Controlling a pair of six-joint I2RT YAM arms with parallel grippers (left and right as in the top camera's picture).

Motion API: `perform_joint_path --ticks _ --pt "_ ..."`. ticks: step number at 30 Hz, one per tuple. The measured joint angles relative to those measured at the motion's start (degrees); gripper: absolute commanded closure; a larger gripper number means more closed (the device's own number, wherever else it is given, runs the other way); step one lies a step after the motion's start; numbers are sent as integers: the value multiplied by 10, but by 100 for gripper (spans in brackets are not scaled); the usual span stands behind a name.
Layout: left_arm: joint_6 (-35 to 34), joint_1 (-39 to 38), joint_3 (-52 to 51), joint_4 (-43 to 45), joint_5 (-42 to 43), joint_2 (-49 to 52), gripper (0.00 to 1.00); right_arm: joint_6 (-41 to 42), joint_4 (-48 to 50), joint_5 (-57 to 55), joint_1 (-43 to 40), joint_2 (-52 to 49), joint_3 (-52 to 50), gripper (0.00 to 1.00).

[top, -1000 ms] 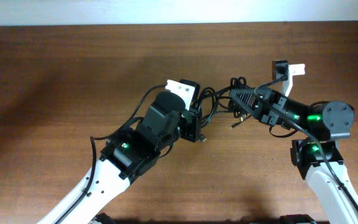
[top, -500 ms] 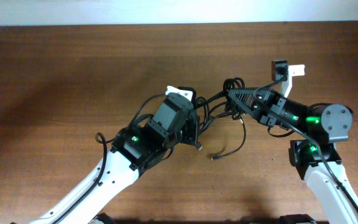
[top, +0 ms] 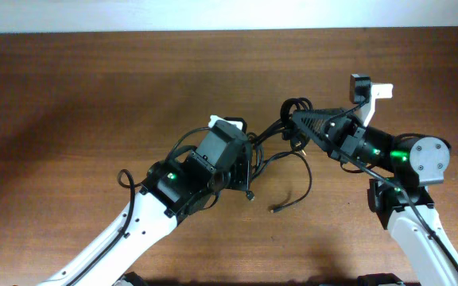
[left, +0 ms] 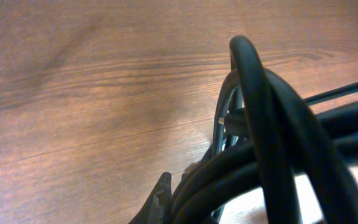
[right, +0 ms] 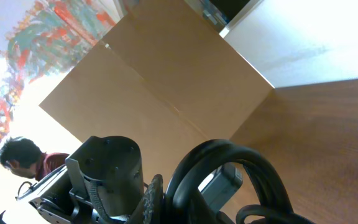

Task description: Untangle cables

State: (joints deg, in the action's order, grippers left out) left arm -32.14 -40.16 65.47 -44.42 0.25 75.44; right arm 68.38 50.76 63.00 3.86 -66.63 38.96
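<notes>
- Count: two arms work over one wooden table [top: 70, 95], the left arm entering from the lower left and the right arm from the lower right.
- Count: one tangled bunch of thin black cables [top: 270, 140] hangs above mid-table, between the two grippers. How many separate cords make up the bunch cannot be told from the overhead view.
- Count: one loose end curves down from the bunch and hangs above the table, ending in a small plug [top: 276, 210].
- Hidden: in the left wrist view, cables [left: 263, 143] fill the right half of the picture, out of focus and cut off at the edge. Only a dark tip of one finger [left: 161, 194] shows at the bottom.
- Hidden: in the right wrist view, a loop of cables [right: 225, 163] blocks the fingers. Behind it stand a brown board [right: 166, 68] and a person [right: 18, 160], cut off at the left edge.
- Tool, left: the left gripper [top: 249, 168] is clenched on the left side of the cables. The exact contact point is covered by the gripper body.
- Tool, right: the right gripper [top: 295, 119] is clenched on the upper right loops of the cables. One strand runs straight between the two grippers, above the table.
</notes>
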Motion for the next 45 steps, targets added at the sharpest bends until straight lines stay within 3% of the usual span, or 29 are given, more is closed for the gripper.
perform_joint_path --ticks 4,5,6,9,10,12,20,24,28,32,37,42,45 --pt "-9 -1 1 -15 -14 0 100 0 -1 -7 3 -1 -5 95" --pt "-10 -2 1 -15 -16 0 100 0 -2 -9 3 -1 -6 84" --pt "-11 -2 1 -15 -18 0 100 0 -6 -12 3 -1 -6 64" --pt "-20 2 -9 -44 -40 2 100 -8 -29 -49 -4 3 2 46" --pt "-23 5 -17 -47 -47 6 100 -10 -49 -59 -7 7 7 36" --pt "-25 7 -24 -39 -55 17 100 -13 -90 -71 -8 11 10 26" --pt "-26 7 -28 22 -67 20 100 -13 -142 -77 -8 10 11 21" --pt "32 8 -28 66 -67 20 100 -13 -168 -77 -8 11 11 20" --pt "148 7 -28 120 -47 16 100 -13 -209 -78 -8 11 11 19" --pt "343 7 -28 170 12 -10 100 -13 -247 -86 -8 11 11 19" --pt "542 7 -28 173 39 -39 100 -14 -252 -90 -8 11 11 19" --pt "647 7 -28 180 14 -41 100 -14 -289 -90 -8 11 11 19" --pt "665 7 -28 190 -29 -42 100 -14 -316 -90 -8 11 11 20"
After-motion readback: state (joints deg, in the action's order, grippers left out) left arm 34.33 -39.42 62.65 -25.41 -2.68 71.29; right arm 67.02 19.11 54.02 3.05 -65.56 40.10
